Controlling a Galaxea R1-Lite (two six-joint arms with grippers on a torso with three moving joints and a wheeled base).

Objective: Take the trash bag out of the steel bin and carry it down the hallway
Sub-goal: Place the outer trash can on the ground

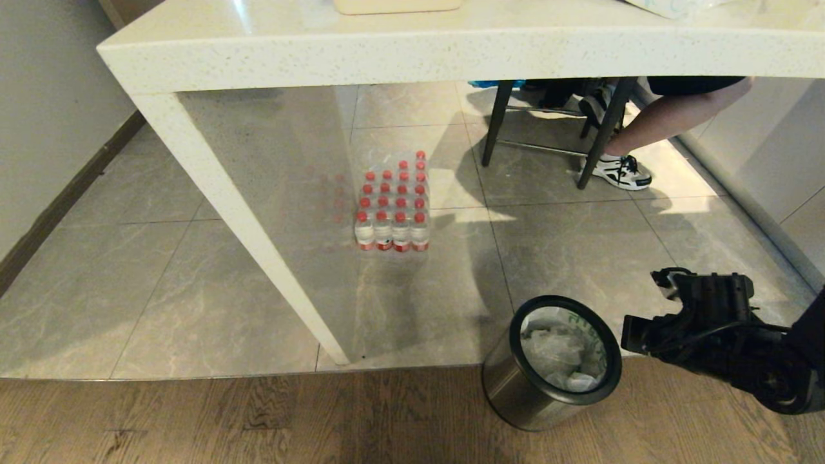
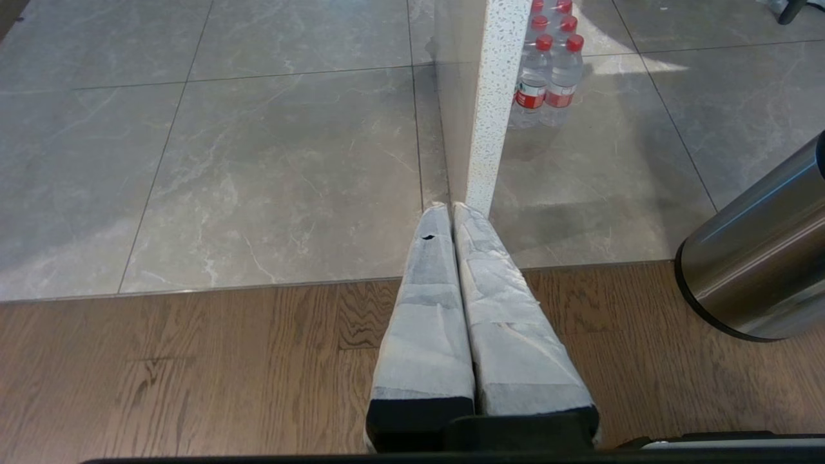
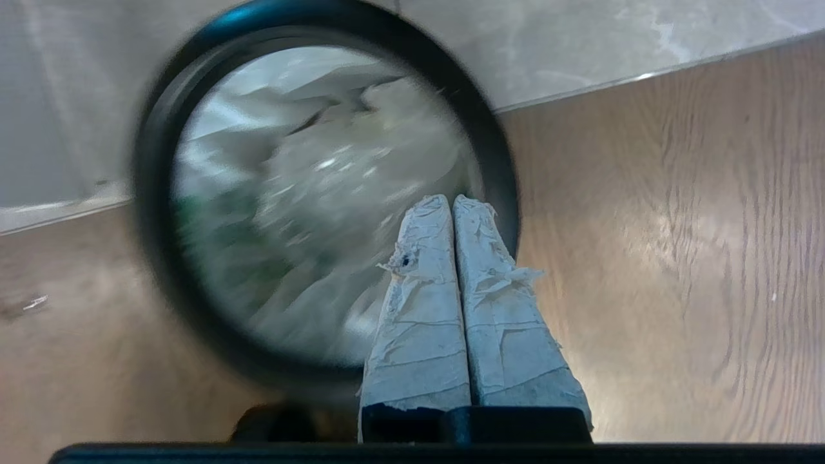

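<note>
Head view: steel bin (image 1: 548, 380) on the wood floor at the tile edge, well to the right of a white table leg (image 1: 245, 225); trash bag (image 1: 562, 354) crumpled inside it, green print showing at the rim. Right gripper (image 1: 635, 335) just beside the bin's black ring, at rim height, not touching the bag. Farther back, a pack of red-capped water bottles (image 1: 393, 206) and a seated person's leg (image 1: 670, 116).

Right wrist view: fingers (image 3: 419, 270) pressed together, empty, over the near edge of the bin mouth, bag below.

Left wrist view: left gripper (image 2: 451, 209) pressed shut, over the floor, well apart from the bin's steel wall (image 2: 760, 258), which is hidden from the right wrist.
</note>
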